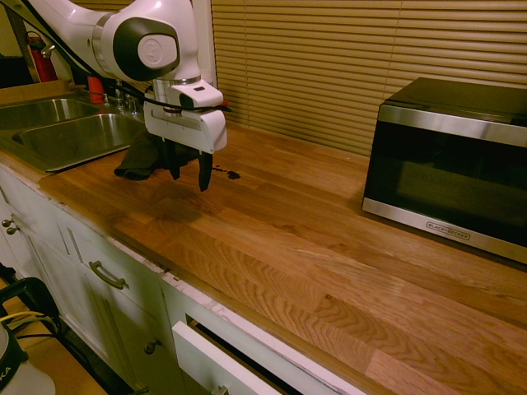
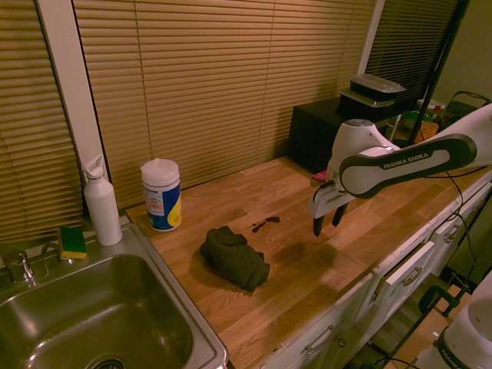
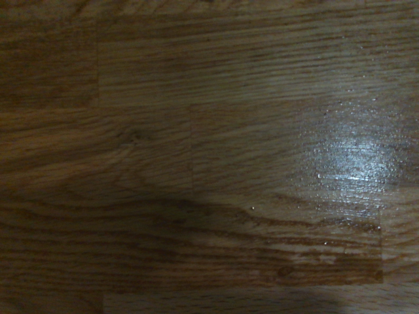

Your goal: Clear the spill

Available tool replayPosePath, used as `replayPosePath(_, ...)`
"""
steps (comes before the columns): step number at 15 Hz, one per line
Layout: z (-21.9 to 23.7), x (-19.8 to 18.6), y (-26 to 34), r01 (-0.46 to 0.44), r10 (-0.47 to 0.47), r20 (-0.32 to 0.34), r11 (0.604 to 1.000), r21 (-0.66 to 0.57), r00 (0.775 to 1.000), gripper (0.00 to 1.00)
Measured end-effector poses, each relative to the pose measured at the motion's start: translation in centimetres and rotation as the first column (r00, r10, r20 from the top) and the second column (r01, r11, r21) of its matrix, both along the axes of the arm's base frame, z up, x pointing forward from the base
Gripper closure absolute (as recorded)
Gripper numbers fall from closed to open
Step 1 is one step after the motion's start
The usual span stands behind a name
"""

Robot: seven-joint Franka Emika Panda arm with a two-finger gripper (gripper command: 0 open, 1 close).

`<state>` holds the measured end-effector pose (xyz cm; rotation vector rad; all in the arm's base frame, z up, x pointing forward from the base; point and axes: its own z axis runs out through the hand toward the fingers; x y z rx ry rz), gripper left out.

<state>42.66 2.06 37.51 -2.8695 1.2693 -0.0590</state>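
The light is dim, warm and yellow. The arm throws a soft shadow on the tabletop (image 1: 272, 239). In the wrist view white glare lies at 3 o'clock and dark shadow at 6 o'clock.

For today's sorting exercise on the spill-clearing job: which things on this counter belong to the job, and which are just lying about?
Belong to the job:
spill
rag
gripper, fingers open, holding nothing

Just lying about:
microwave
tub of wipes
white bottle
sponge
sink
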Motion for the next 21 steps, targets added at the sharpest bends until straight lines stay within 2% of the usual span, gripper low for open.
replayPosePath(3,0.0,0.1,0.4,-0.01,0.01,0.003,1.0,0.0,1.0,0.0)
replayPosePath(6,1.4,0.9,3.2,-0.043,0.042,0.049,0.999,0.015,0.998,0.0)
replayPosePath(11,3.1,2.1,11.8,-0.129,0.125,0.128,0.991,0.021,0.984,0.0)
replayPosePath(18,3.7,4.4,23.3,-0.243,0.238,0.177,0.97,0.007,0.955,0.0)
replayPosePath(21,3.0,5.4,26.5,-0.257,0.254,0.191,0.966,-0.01,0.948,0.0)
